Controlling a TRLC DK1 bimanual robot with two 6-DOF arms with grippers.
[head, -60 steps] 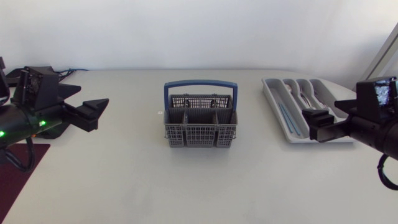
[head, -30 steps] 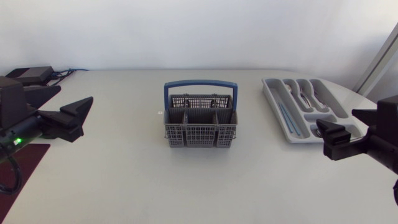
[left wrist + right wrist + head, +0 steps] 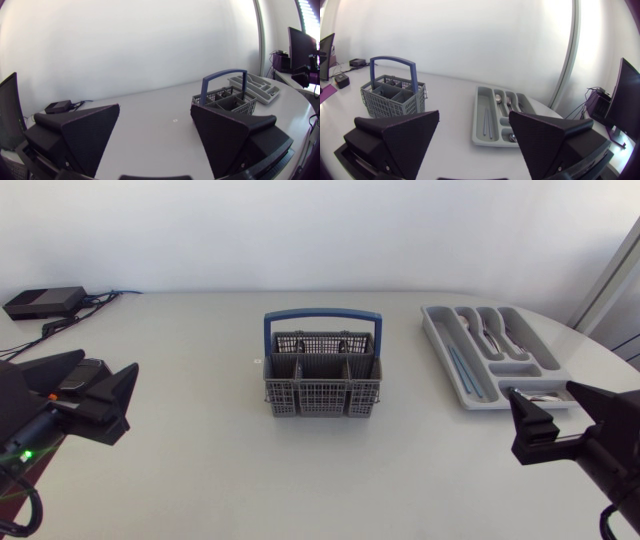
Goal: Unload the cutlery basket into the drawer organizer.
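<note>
Both hands gape wide and empty, my left hand [image 3: 110,360] and right hand [image 3: 541,390] about equally far from the central cutlery basket [image 3: 322,385], its long side running left-right, the drawer organizer [image 3: 432,325] nearer my right.

The cutlery basket [image 3: 322,397] stands mid-table, well apart from the drawer organizer [image 3: 434,332].

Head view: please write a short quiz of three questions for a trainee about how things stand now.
1. True or false: the left gripper is shut on the cutlery basket.
2. Which colour is the basket's handle? A) red B) blue C) green
3. Fill in: the gripper nearer the drawer organizer is the ____ one.
Key: 1 false, it is open and apart from the basket; 2 B; 3 right gripper.
</note>
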